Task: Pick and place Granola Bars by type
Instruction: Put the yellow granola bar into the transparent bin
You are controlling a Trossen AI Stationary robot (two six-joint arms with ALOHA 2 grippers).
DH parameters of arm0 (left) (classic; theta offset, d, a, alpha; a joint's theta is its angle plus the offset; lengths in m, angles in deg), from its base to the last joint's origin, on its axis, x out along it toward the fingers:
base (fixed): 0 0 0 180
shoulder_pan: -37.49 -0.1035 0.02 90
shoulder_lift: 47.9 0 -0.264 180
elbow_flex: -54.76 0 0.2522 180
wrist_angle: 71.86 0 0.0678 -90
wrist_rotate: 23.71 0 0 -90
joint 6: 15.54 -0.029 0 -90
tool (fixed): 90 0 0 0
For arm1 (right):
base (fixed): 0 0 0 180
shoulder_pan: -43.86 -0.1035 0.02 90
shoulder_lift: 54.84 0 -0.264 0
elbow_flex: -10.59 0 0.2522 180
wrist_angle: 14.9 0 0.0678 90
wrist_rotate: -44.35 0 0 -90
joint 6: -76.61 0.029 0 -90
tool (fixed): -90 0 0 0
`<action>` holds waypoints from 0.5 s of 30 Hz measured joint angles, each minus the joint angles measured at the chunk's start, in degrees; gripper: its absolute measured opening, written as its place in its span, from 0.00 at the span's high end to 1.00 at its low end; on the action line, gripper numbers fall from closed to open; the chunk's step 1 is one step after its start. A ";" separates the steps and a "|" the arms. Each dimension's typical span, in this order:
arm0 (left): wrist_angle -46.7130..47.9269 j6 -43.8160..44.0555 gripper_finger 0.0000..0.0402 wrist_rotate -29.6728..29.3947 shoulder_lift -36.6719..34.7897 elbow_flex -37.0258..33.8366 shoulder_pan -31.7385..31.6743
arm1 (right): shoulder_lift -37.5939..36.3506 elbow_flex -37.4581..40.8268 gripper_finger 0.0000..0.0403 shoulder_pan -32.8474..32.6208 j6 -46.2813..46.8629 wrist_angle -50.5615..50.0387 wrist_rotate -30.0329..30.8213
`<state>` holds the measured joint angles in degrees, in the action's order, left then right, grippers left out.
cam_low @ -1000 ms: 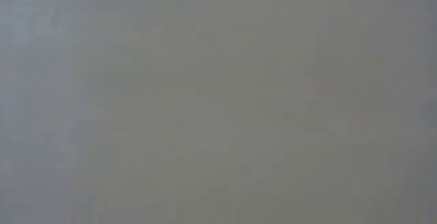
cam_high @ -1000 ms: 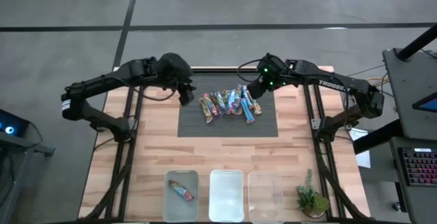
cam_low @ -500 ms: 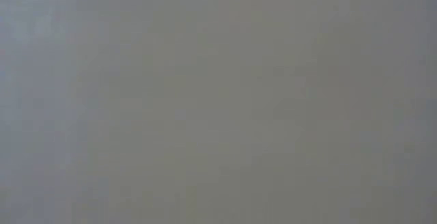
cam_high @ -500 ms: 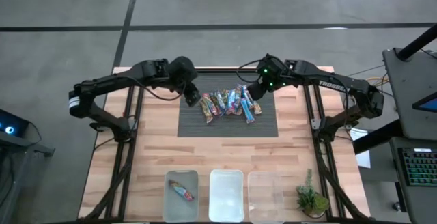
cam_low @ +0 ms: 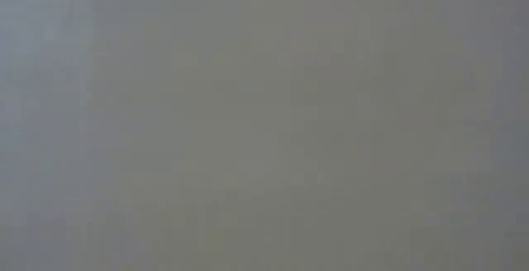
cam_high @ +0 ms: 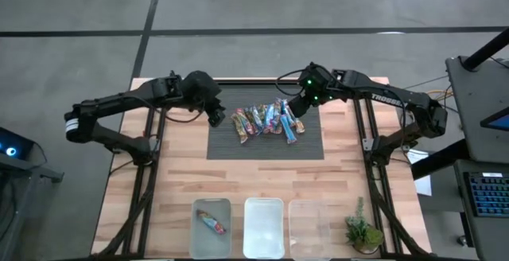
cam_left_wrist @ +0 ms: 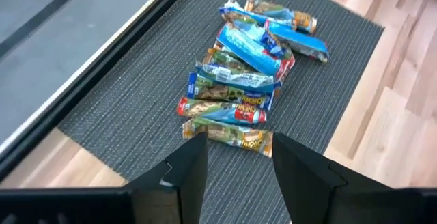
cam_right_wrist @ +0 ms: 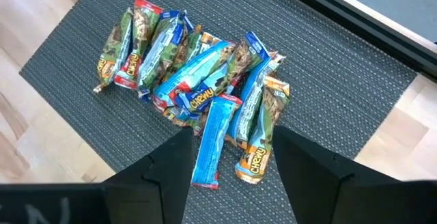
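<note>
Both pincers hung open and empty. Granola bars (cam_high: 266, 121) lay heaped between left pincer (cam_left_wrist: 235, 157) and right pincer (cam_right_wrist: 229, 157), bare mat (cam_high: 231, 146) all round. Only the high view showed one bar (cam_high: 211, 221) binned.

The word "CHEWY" is printed on several Granola Bars (cam_right_wrist: 198, 80) in the right wrist view. It can be read on a long blue bar (cam_right_wrist: 205, 74) in the middle of the pile and on an orange bar (cam_right_wrist: 256, 159) at the pile's edge. Parts of the same word are seen on other wrappers. In the high view, white letters starting "TROSSE" are written on the right arm (cam_high: 386, 98). No numbers can be read. Nothing is shown in the low view.
</note>
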<state>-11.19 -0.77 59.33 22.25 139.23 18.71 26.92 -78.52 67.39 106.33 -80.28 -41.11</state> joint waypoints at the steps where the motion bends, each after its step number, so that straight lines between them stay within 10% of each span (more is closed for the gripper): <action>1: -1.28 0.45 0.63 0.00 -0.50 -1.12 0.00 | 0.00 0.00 0.53 0.00 0.00 0.02 -0.02; 15: -12.56 2.55 0.63 -0.94 -1.63 -9.77 -0.24 | 0.02 0.00 0.53 0.00 0.07 0.26 0.00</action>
<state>-23.75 1.79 58.39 20.61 129.46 18.47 26.94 -78.52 67.39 106.39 -80.02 -41.11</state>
